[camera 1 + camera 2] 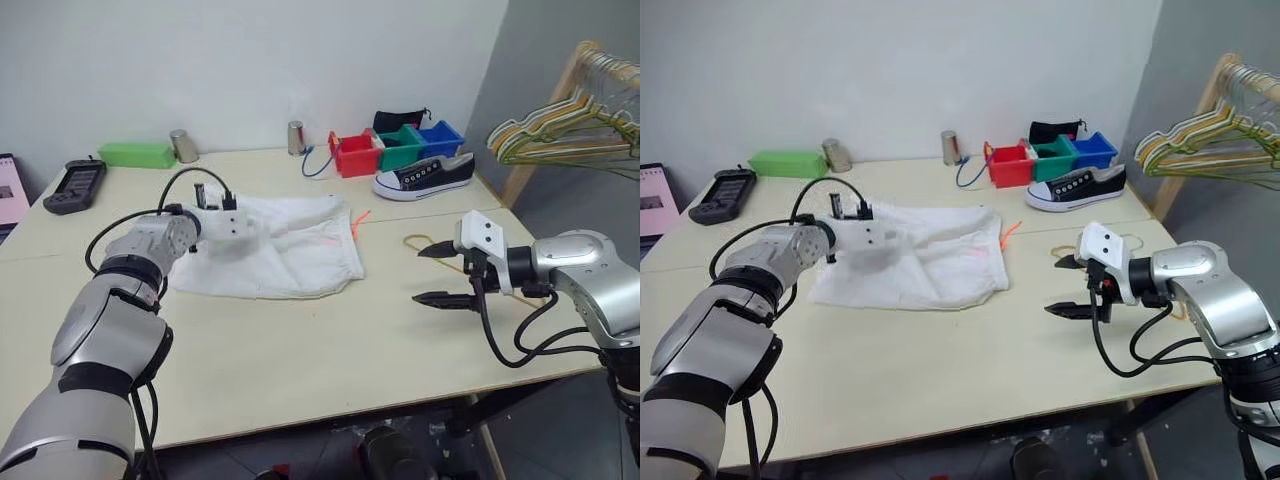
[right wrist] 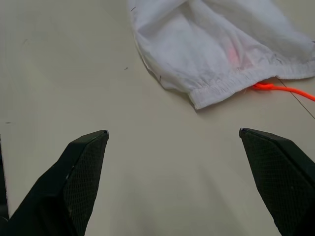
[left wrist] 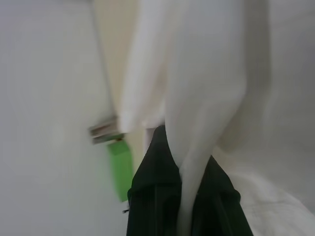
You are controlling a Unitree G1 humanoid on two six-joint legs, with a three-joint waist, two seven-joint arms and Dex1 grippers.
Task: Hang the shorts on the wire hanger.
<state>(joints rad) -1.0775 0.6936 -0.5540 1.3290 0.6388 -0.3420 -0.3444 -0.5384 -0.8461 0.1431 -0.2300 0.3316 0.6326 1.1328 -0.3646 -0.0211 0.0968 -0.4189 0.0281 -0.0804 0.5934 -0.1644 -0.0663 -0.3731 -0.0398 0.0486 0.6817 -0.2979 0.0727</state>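
Step in hand, by the look of it: lifting the shorts [image 1: 275, 250] by one side to straighten and spread them on the surface, then letting go.

Left tool [image 1: 213, 203] clamped on a fold of white cloth at the side of the shorts toward the left edge of the surface [image 1: 300, 370]; black fingers [image 3: 155, 191] pressed together on the fabric in the wrist view, cloth rising up out of the pinch. Rest of the shorts spread flat near the middle of the surface, orange tag [image 1: 360, 216] poking out toward the right edge.

Right tool [image 1: 442, 273] hovering with fingers wide apart and empty, above bare surface near the right edge. Wire hanger [image 1: 425, 245] lying flat just behind that tool, largely hidden by it, only a loop of thin gold wire showing.

To do this well:
- Raise slowly, checking that both layers stay in the pinch; likely to slip if only a thin fold is caught.
- Lift high enough for the cloth to straighten before letting it go.
- Keep the lifted edge taut and level, avoiding twist.
- Pick the hanger by its wire near the hook, low and flat, since thin wire tends to skate away.
- Steer clear of the shoe [image 1: 425, 176] and coloured bins [image 1: 400, 148] at the far right corner.
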